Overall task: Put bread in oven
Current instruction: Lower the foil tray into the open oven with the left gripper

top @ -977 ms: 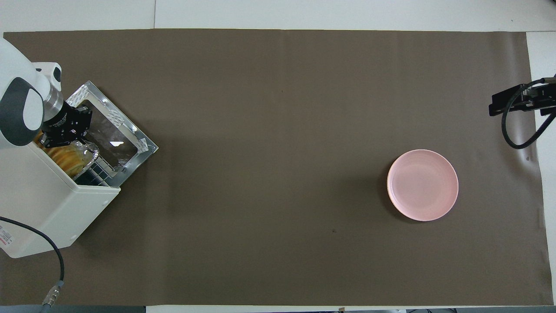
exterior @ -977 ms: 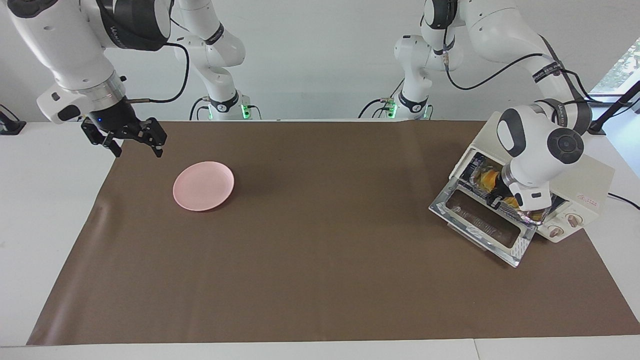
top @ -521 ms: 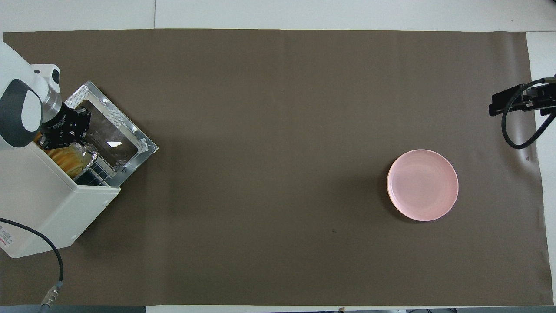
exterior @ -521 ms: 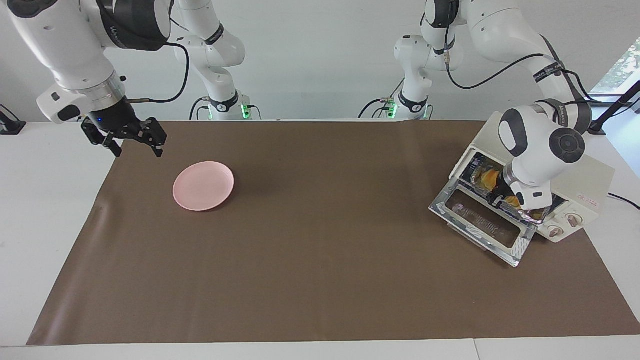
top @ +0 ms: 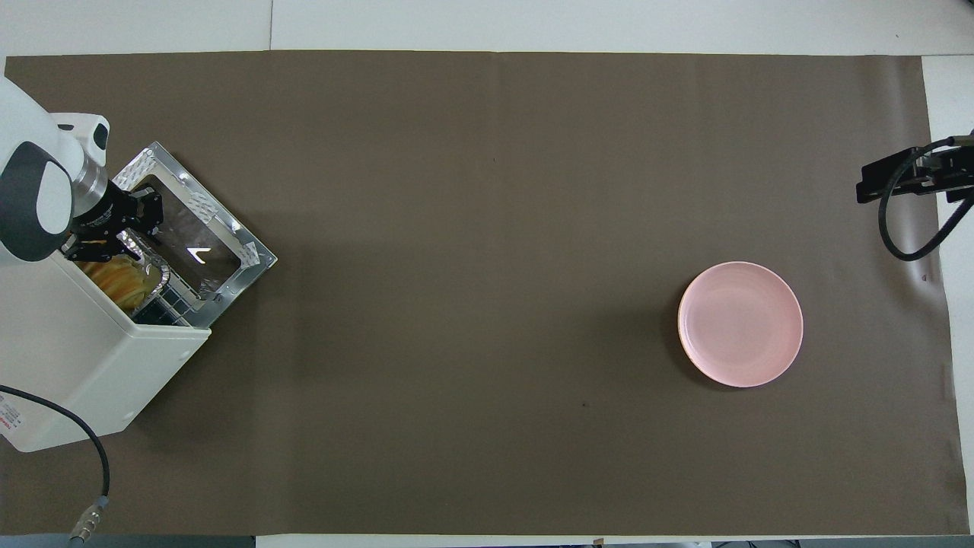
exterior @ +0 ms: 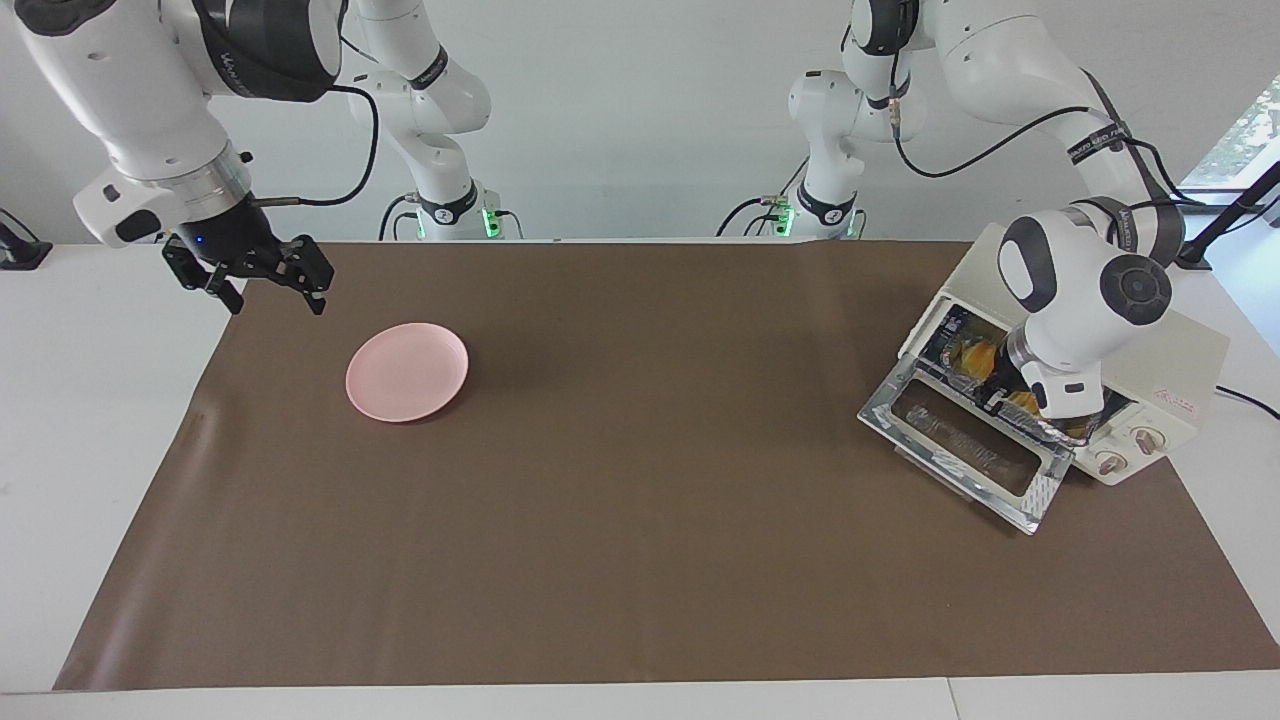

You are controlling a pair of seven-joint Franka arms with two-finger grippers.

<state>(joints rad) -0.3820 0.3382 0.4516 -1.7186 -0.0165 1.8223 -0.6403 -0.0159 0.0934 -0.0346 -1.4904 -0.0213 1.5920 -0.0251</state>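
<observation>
The left gripper [top: 125, 228] is found at the mouth of the toaster oven [top: 84, 358], just above the lowered drop door [top: 199, 245], with the wrist angled down toward the opening. Its fingers are seen spread a little over the near rim of the crinkled foil tray [top: 156, 272]; whether they touch that rim cannot be told. Nothing is held between them.

The bread [top: 120, 278], a yellow-orange ridged loaf, is seen lying in the foil tray, and the tray is set on the wire rack [top: 173, 304] just inside the oven's opening. In the facing view the loaf [exterior: 978, 352] is partly covered by the left wrist, and the gripper [exterior: 1000, 397] itself is mostly hidden there. The oven is placed at the left arm's end of the table, on the brown mat [exterior: 640, 480], with its two round knobs [exterior: 1128, 450] turned away from the robots.

The right gripper [exterior: 268, 280] is held in the air over the mat's corner at the right arm's end, its fingers apart and empty; that arm waits. A round pink plate [exterior: 407, 371] is seen on the mat near it, bare, and well apart from the oven.
</observation>
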